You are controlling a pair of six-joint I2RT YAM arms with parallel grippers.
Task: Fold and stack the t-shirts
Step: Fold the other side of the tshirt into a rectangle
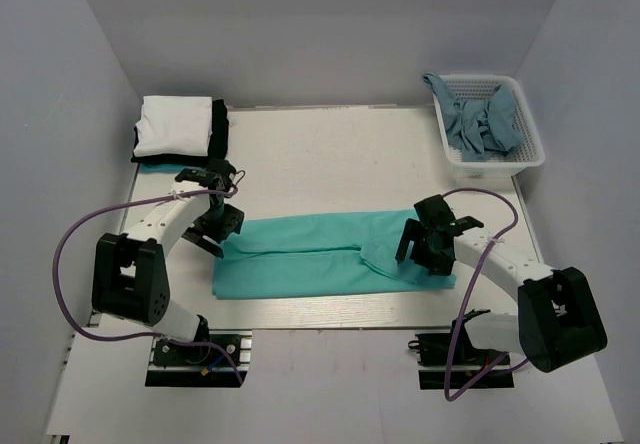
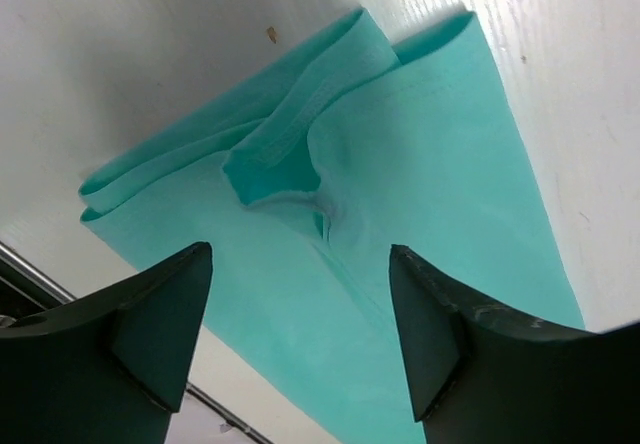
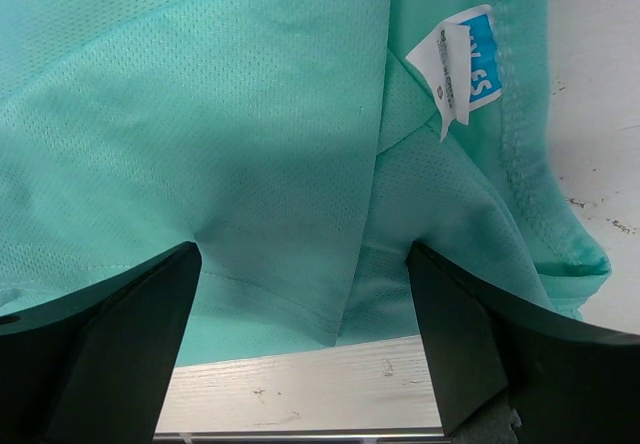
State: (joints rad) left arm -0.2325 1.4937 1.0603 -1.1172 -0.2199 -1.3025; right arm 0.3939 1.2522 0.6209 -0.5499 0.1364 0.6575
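I am holding my left end effector [image 2: 300, 309] wide open, with nothing in it. It is hanging just over the left end of the green shirt [image 2: 440, 174], where the cloth is bunching up into a small fold. My right end effector [image 3: 300, 299] is wide open too and is gripping nothing. It is hanging over the right end of the shirt, near the little white and blue label [image 3: 460, 64].

The shirt is lying flat on the tabletop [image 1: 330, 149], between my two arms. The pile of folded shirts [image 1: 175, 126] is sitting far off in the back left corner.

Here is what I am worrying about. The cloth is lying in layers. If I am pinching only the top layer, the fold may fall open when I lift. If one side is going up faster than the other, the shirt may twist. The loose flap under my right fingers may slip out.

The shirt is making a long strip, running from left to right. I think the neck end is pointing right, because the label is there.
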